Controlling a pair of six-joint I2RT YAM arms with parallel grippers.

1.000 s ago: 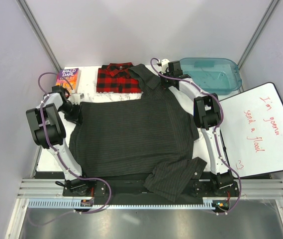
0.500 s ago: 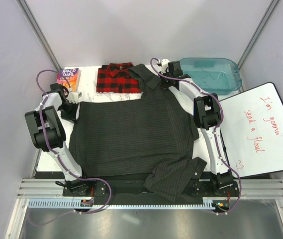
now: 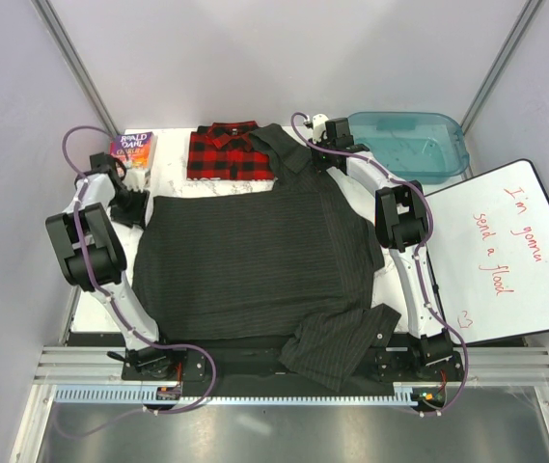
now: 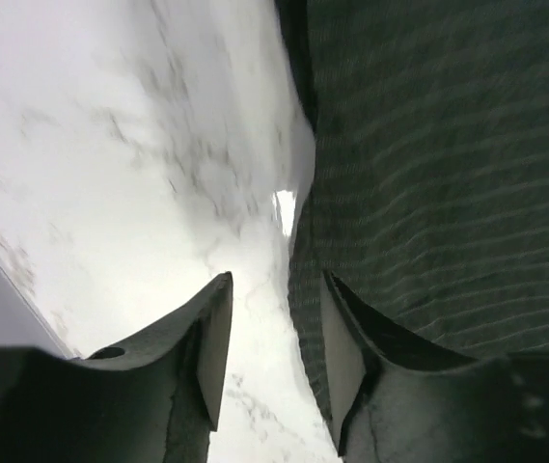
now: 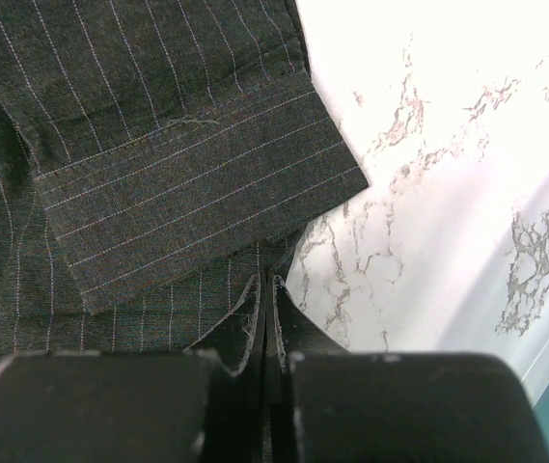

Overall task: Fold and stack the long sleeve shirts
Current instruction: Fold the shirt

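One teal bin (image 3: pixel 419 145) near charcoal shirt (image 3: pixel 255 260)

the top view is bright and evenly lit from overhead, with only soft, faint shadows along the edges of the dark shirt (image 3: pixel 255 260). the steel strip (image 3: pixel 274 429) at the bottom carries a dull sheen. the left wrist view is smeared with blur: stripes run soft and the marble surface (image 4: pixel 139 145) washes out near white, with a small glare spot at the cloth's edge. the right wrist view is sharp, with crisp pinstripes and veins, and the right hand (image 5: pixel 266 289) dark and slightly soft in the foreground.
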